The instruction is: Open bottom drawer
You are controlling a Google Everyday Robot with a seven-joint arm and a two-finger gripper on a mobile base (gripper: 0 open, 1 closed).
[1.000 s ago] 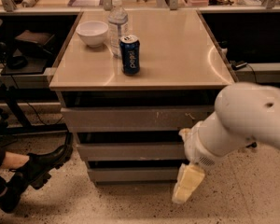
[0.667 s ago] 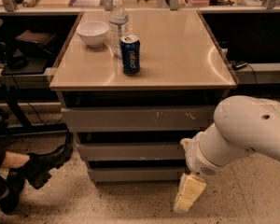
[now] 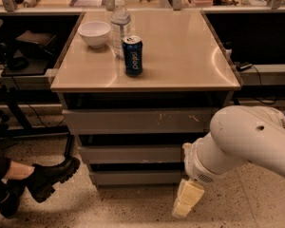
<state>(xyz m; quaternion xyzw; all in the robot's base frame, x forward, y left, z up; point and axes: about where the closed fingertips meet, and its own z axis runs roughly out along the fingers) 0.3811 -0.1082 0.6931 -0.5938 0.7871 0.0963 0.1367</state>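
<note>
Bottom drawer [image 3: 133, 177]: lowest of 3 grey fronts under the tan top [image 3: 190, 56], looks shut.
Gripper [image 3: 186, 201] hangs off the white arm [image 3: 247, 141], low by the drawer's right end, near the floor; it's wide open. On top, left: bowl [image 3: 94, 33], water bottle [image 3: 120, 25], blue can [image 3: 132, 55]. Black boot [image 3: 50, 177] on floor, left of cabinet.

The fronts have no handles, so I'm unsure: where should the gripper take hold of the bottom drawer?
Probably the top edge of the bottom drawer, hooked from the front: its panel is flat and handleless, with a dark gap above it under the middle drawer. The gripper hangs by its right end.
</note>
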